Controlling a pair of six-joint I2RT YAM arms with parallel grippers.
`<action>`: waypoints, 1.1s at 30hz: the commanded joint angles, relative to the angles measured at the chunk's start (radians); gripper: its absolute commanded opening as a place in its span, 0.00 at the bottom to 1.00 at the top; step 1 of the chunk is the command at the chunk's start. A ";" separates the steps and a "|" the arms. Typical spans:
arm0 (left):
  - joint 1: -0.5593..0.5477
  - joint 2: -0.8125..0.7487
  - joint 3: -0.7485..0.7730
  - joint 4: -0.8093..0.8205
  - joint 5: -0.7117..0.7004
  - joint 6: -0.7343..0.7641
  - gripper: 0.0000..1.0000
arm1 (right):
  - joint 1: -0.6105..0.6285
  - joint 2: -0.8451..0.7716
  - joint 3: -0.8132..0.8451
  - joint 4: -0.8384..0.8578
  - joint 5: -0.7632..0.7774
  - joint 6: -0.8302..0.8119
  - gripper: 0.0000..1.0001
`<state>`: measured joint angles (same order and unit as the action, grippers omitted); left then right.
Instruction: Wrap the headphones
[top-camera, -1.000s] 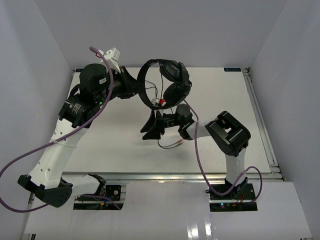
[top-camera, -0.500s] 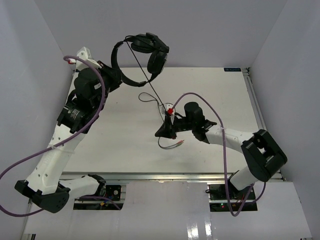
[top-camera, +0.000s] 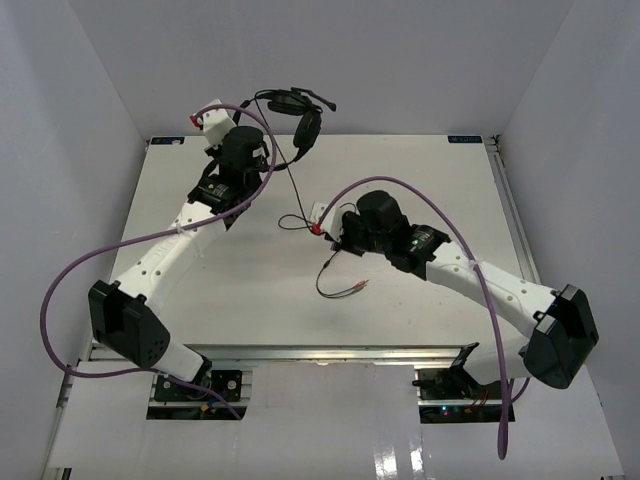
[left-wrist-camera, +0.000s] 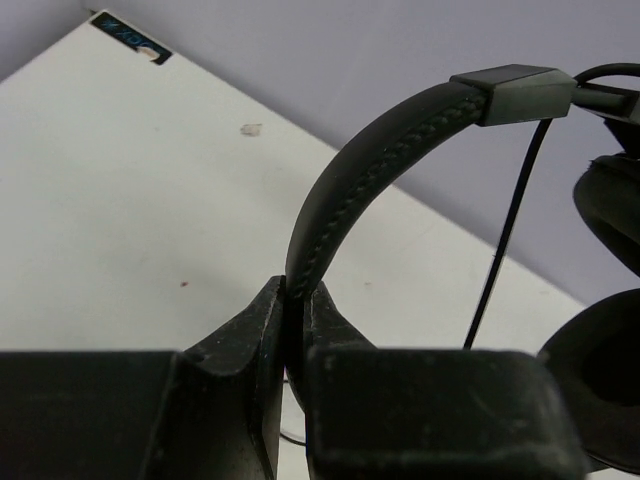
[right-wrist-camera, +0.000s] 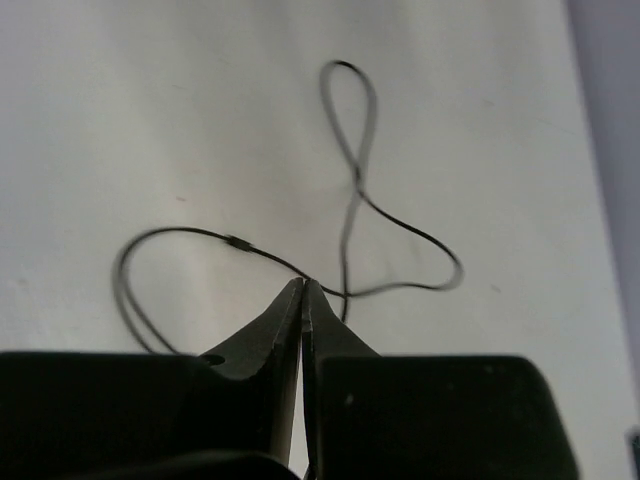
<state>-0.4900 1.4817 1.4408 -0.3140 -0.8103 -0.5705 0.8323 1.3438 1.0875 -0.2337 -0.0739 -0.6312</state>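
Note:
The black headphones (top-camera: 300, 108) hang in the air over the table's back edge. My left gripper (top-camera: 238, 149) (left-wrist-camera: 295, 290) is shut on their stitched headband (left-wrist-camera: 370, 150). An earcup (left-wrist-camera: 610, 350) shows at the right of the left wrist view. The thin black cable (top-camera: 292, 170) (left-wrist-camera: 505, 250) drops from the headset to the table and loops (right-wrist-camera: 350, 120) in front of my right gripper (top-camera: 330, 250) (right-wrist-camera: 304, 285). That gripper is shut low over mid-table, with the cable running into its tips. The cable's end with its plugs (top-camera: 357, 287) lies nearer the front.
Thick purple robot cables (top-camera: 150, 240) (top-camera: 470, 260) arc from both arms. A metal rail (top-camera: 520, 230) runs along the table's right edge. Pale walls close in at the left, right and back.
My left arm has swung the headphones down and toward the back wall, stretching the cable. My right gripper has gone from open to shut at the cable, and that arm has moved rightward.

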 joint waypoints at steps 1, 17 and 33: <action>0.028 -0.039 -0.123 0.181 -0.040 0.222 0.00 | -0.053 -0.080 0.125 0.000 0.387 -0.234 0.08; -0.042 -0.155 -0.513 0.166 0.773 0.342 0.00 | -0.171 0.008 0.324 0.102 0.235 -0.143 0.08; 0.087 -0.102 -0.321 0.094 0.476 -0.020 0.00 | -0.192 -0.124 0.348 -0.231 -0.240 -0.292 0.08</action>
<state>-0.4753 1.3513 1.0108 -0.2468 -0.2382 -0.3903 0.6459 1.2845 1.3760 -0.3037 -0.1020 -0.8389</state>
